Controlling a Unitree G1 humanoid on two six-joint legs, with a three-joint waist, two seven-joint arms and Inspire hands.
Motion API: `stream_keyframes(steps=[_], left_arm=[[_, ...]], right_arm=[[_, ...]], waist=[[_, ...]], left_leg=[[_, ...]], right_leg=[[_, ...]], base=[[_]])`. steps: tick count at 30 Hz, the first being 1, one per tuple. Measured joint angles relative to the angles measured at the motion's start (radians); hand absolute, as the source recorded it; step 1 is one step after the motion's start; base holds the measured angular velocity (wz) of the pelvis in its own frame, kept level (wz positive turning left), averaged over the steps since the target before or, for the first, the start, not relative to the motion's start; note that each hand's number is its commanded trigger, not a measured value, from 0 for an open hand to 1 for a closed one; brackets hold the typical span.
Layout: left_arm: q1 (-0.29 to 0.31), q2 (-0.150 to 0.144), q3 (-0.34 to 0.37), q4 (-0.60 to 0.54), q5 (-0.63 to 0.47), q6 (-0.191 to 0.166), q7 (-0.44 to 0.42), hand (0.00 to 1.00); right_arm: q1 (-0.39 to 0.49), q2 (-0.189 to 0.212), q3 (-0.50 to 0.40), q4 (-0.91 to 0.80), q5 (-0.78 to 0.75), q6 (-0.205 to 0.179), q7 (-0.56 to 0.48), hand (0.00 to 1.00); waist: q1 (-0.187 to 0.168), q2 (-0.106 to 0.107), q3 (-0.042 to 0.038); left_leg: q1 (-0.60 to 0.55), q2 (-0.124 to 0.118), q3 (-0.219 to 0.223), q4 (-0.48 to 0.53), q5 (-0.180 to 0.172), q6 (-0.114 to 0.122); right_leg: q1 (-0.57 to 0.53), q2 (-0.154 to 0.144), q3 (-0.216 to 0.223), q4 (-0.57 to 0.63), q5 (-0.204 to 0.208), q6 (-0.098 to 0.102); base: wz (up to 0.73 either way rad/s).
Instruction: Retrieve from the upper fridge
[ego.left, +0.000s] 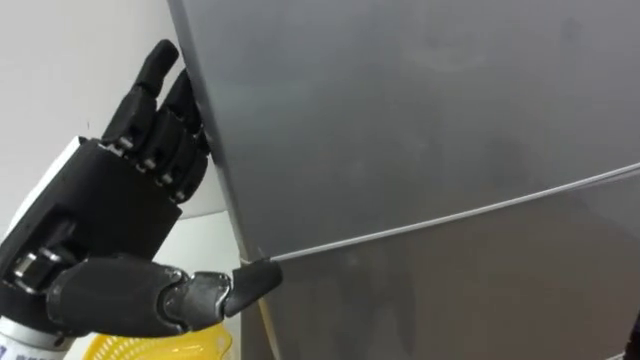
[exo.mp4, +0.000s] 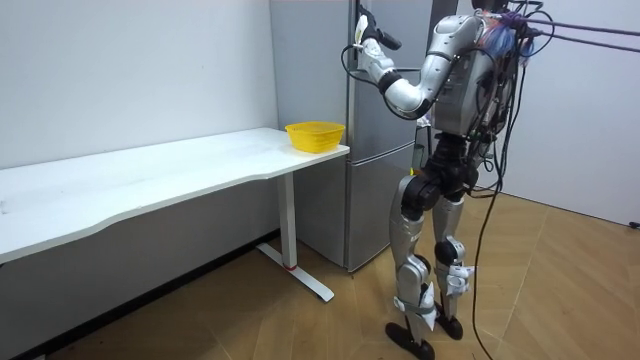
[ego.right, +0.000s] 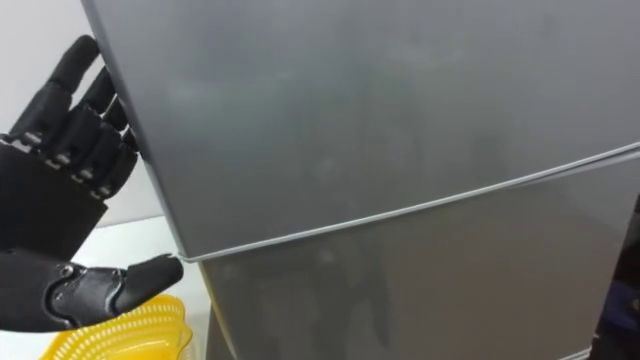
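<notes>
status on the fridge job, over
Left hand open, fingers at the left edge of the upper fridge door. Door slightly ajar, nothing retrieved yet. Yellow basket on the white table beside the fridge, not blocking the door.

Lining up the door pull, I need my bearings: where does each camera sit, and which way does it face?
Left eye view: on the head, facing the upper door close up; left hand at its left edge, basket below.
Right eye view: beside it, facing the same way; same door, hand and basket, set further left.
Room view: off in the room, facing table and fridge; whole robot shows, left arm raised to the door.
Shared: all three show left hand, door and basket.
</notes>
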Motion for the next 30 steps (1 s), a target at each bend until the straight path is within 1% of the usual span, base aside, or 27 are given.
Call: stream_keyframes(steps=[4, 7, 11, 14, 15, 16, 17, 21, 22, 26, 30], left_arm=[[0.000, -0.001, -0.004, -0.001, 0.000, -0.002, -0.001, 0.00], [0.000, -0.003, -0.013, -0.001, 0.001, -0.004, 0.002, 0.00], [0.000, -0.005, -0.026, -0.001, 0.001, -0.005, 0.004, 0.00], [0.000, -0.005, -0.039, -0.001, 0.002, -0.005, 0.006, 0.00], [0.000, -0.005, -0.039, -0.001, 0.002, -0.005, 0.006, 0.35], [0.000, -0.005, -0.041, -0.001, 0.002, -0.004, 0.007, 0.88], [0.000, -0.005, -0.041, -0.001, 0.002, -0.004, 0.008, 1.00], [0.000, -0.007, -0.037, 0.002, 0.002, -0.006, 0.022, 1.00], [0.000, -0.009, -0.029, 0.005, 0.002, -0.006, 0.038, 1.00], [0.000, -0.010, 0.000, 0.011, 0.000, -0.007, 0.059, 1.00], [0.000, -0.013, -0.007, 0.011, -0.012, -0.016, 0.063, 1.00]], right_arm=[[-0.007, -0.003, 0.003, -0.001, -0.001, 0.012, 0.003, 0.00], [-0.023, -0.005, 0.011, 0.000, -0.005, 0.032, 0.008, 0.00], [-0.033, -0.008, 0.026, 0.002, -0.022, 0.032, 0.014, 0.00], [-0.035, -0.013, 0.038, 0.002, -0.024, 0.032, 0.013, 0.00], [-0.035, -0.013, 0.039, 0.002, -0.024, 0.032, 0.013, 0.00], [-0.035, -0.014, 0.040, 0.002, -0.024, 0.032, 0.013, 0.00], [-0.035, -0.014, 0.041, 0.002, -0.024, 0.032, 0.013, 0.00], [-0.037, -0.016, 0.048, 0.001, -0.024, 0.032, 0.012, 0.00], [-0.037, -0.016, 0.048, 0.002, -0.024, 0.032, 0.012, 0.00], [-0.038, -0.016, 0.048, 0.002, -0.024, 0.032, 0.012, 0.00], [-0.042, -0.016, 0.048, 0.002, -0.024, 0.032, 0.012, 0.00]], waist=[[0.001, -0.005, -0.0010], [0.001, -0.011, -0.0027], [0.000, -0.019, -0.0027], [0.001, -0.021, -0.0026], [0.001, -0.021, -0.0025], [0.001, -0.021, -0.0024], [0.001, -0.021, -0.0023], [0.001, -0.022, -0.0020], [0.002, -0.022, -0.0017], [0.002, -0.024, -0.0001], [0.001, -0.023, 0.0013]], left_leg=[[-0.005, 0.002, 0.004, -0.001, 0.000, 0.001], [-0.007, 0.002, 0.012, 0.000, 0.001, 0.001], [-0.007, 0.004, 0.013, -0.001, 0.001, 0.001], [-0.007, 0.004, 0.013, -0.001, 0.001, 0.001], [-0.007, 0.004, 0.013, -0.001, 0.001, 0.001], [-0.007, 0.004, 0.013, -0.001, 0.001, 0.001], [-0.007, 0.004, 0.013, -0.001, 0.001, 0.001], [-0.009, 0.004, 0.013, 0.000, 0.001, 0.001], [-0.009, 0.004, 0.012, 0.000, 0.001, 0.001], [-0.012, 0.003, 0.012, 0.000, 0.001, 0.001], [-0.017, 0.003, 0.012, 0.000, 0.001, 0.001]], right_leg=[[-0.010, -0.001, 0.002, 0.002, 0.000, 0.001], [-0.014, -0.001, 0.002, 0.002, 0.000, 0.001], [-0.014, -0.001, 0.002, 0.003, 0.000, 0.001], [-0.014, -0.002, 0.002, 0.004, 0.000, 0.001], [-0.014, -0.002, 0.002, 0.004, 0.000, 0.001], [-0.014, -0.002, 0.002, 0.004, 0.000, 0.001], [-0.014, -0.002, 0.002, 0.004, 0.000, 0.001], [-0.014, -0.002, 0.002, 0.003, 0.000, 0.001], [-0.014, -0.002, 0.002, 0.003, 0.000, 0.002], [-0.014, -0.003, 0.001, 0.002, 0.001, 0.003], [-0.013, -0.004, 0.002, 0.003, 0.002, 0.004]], base=[[0.00], [0.00], [0.00], [0.00], [0.00], [0.00], [0.00], [0.01], [0.03], [0.01], [0.00]])
